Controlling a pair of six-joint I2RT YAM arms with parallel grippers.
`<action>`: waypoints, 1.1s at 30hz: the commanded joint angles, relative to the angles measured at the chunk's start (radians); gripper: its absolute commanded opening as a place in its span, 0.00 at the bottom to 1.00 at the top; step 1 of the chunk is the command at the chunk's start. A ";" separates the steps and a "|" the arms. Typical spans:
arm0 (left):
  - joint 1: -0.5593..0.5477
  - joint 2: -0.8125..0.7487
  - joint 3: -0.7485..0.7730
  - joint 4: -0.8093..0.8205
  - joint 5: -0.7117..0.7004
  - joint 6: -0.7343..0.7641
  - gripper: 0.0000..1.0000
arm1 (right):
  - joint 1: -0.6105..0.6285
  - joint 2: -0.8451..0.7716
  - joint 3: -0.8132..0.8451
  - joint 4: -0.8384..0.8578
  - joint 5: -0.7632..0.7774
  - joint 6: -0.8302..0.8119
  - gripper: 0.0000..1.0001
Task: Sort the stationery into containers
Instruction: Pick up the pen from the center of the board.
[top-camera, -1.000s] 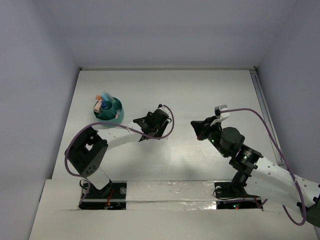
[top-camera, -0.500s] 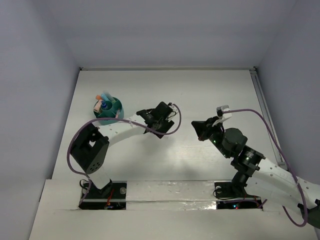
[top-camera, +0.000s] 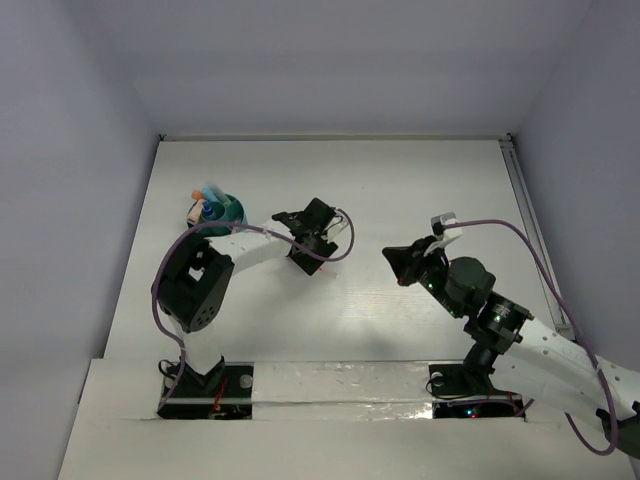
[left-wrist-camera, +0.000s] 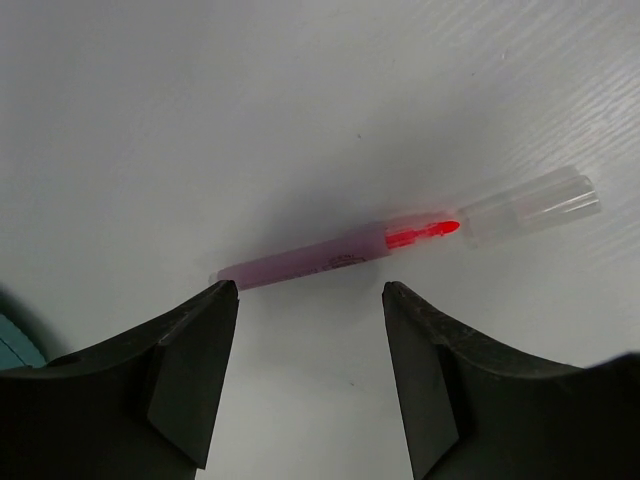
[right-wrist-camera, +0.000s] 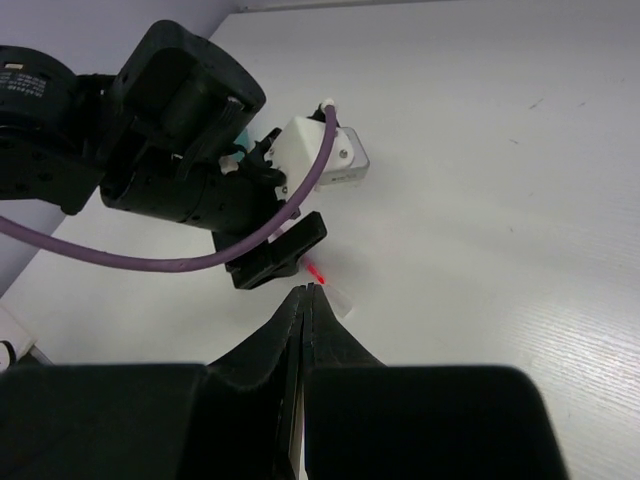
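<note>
A pink marker (left-wrist-camera: 320, 258) with a red tip and a clear cap lies flat on the white table. My left gripper (left-wrist-camera: 310, 290) is open and empty, and hangs just above the marker; its fingertips are by the barrel's near side. In the top view the left gripper (top-camera: 306, 254) hides most of the marker. The marker's red tip also shows in the right wrist view (right-wrist-camera: 316, 272). The round teal pot (top-camera: 222, 214) stands at the left with several pens and a blue-capped tube upright in it. My right gripper (right-wrist-camera: 305, 291) is shut and empty, to the right of the marker.
The left arm (top-camera: 190, 285) curves from its base up past the pot. A purple cable (right-wrist-camera: 150, 255) loops round the left wrist. A teal sliver of the pot (left-wrist-camera: 10, 345) shows at the left wrist view's lower left edge. Grey walls enclose the table.
My left gripper has swung a little left and back and turned over the marker, its elbow folding in. My right gripper has shifted slightly and stays shut.
</note>
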 joint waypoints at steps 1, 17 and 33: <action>0.004 0.025 0.059 -0.015 0.029 0.034 0.58 | -0.001 -0.001 0.020 0.015 -0.028 0.006 0.01; 0.033 0.092 0.073 -0.071 0.112 0.008 0.48 | -0.001 -0.007 0.017 0.010 -0.020 0.003 0.02; 0.024 0.002 0.014 -0.055 0.138 -0.070 0.26 | -0.001 0.053 0.033 0.006 -0.023 -0.002 0.02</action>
